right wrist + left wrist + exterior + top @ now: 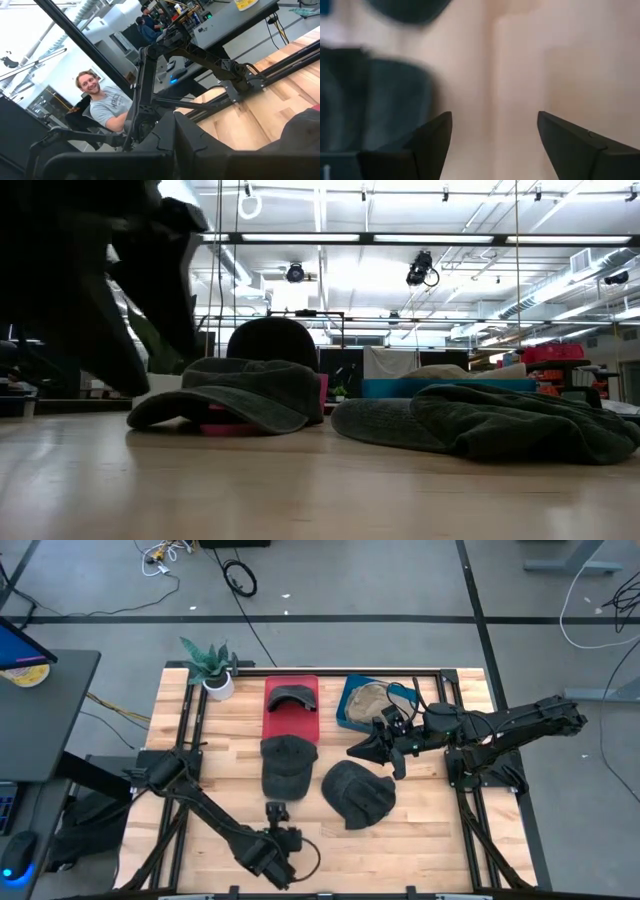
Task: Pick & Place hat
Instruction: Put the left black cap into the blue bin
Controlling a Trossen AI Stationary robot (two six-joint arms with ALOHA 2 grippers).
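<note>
On red tray (308, 720): black cap (290, 696) | blue tray (350, 710): tan hat (372, 695)

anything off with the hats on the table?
One dark hat near the table's middle lies crumpled rather than sitting upright. Another dark hat overhangs the red tray, half on the table.

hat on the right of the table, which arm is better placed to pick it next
Right, probably. The right end effector hovers just beside that dark hat, while the left end effector sits open at the table's near edge, nearer the middle hat.
</note>
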